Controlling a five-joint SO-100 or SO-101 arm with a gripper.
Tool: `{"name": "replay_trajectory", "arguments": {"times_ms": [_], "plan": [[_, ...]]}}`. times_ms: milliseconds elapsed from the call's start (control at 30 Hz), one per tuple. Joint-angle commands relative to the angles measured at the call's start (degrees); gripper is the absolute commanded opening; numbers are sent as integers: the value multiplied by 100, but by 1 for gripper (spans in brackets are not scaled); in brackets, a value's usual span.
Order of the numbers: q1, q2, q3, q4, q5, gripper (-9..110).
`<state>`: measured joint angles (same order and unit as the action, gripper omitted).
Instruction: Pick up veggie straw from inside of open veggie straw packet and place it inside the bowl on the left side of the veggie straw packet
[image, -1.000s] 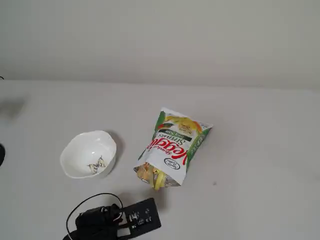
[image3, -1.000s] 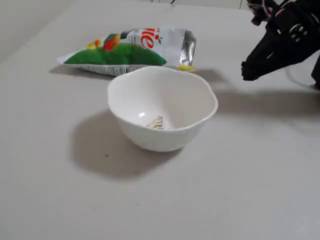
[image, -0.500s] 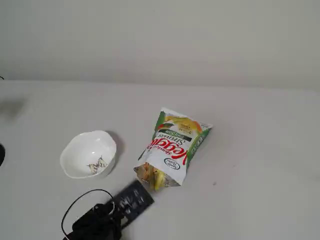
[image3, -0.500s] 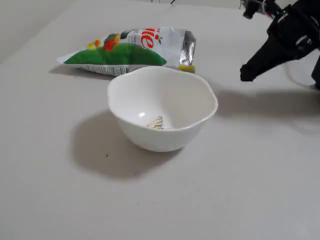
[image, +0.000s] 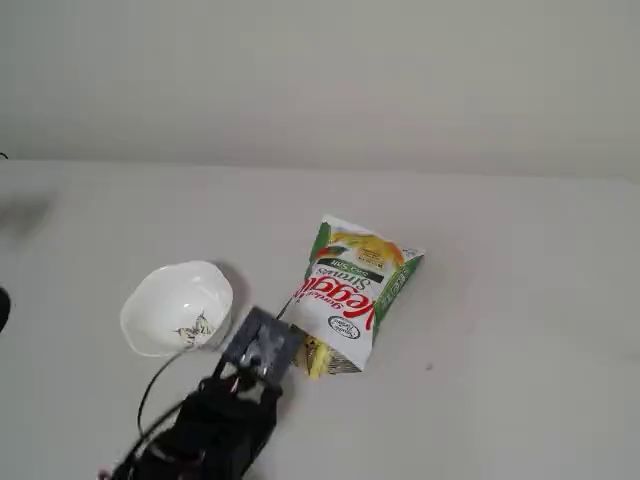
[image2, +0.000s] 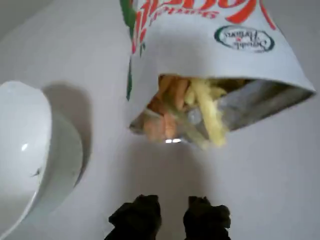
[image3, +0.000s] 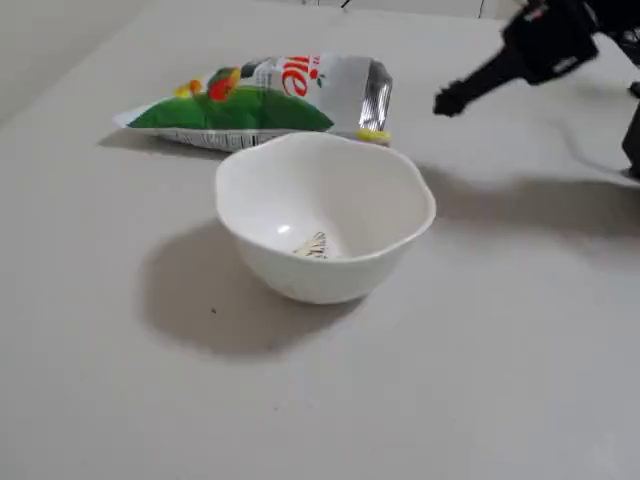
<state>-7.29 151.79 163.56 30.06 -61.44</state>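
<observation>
The veggie straw packet (image: 352, 290) lies flat on the table with its open mouth (image2: 200, 117) facing my gripper. Pale yellow veggie straws (image2: 207, 117) and orange ones stick out of the mouth; a yellow tip also shows in a fixed view (image3: 372, 134). The white bowl (image: 178, 308) with a wavy rim stands left of the packet and holds nothing but its dark sprig mark (image3: 312, 246). My gripper (image2: 171, 219) hovers a short way in front of the packet mouth. Its dark fingertips (image2: 137, 216) stand slightly apart with nothing between them.
The arm (image: 210, 425) comes in from the bottom edge in a fixed view, with a cable (image: 155, 385) looping beside the bowl. The bowl's rim (image2: 30, 150) is close on the left in the wrist view. The table is plain white.
</observation>
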Motion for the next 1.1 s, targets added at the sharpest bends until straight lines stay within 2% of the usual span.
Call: {"name": "replay_trajectory", "arguments": {"times_ms": [0,167,367,1067], "plan": [[97,-1652,-1195,-580,-211,7],[193,-2795,-1881,-809,-334,10],[466,-3322,-2153,-1002,-598,16],[932,-4781,-2795,-1749,-949,15]]}}
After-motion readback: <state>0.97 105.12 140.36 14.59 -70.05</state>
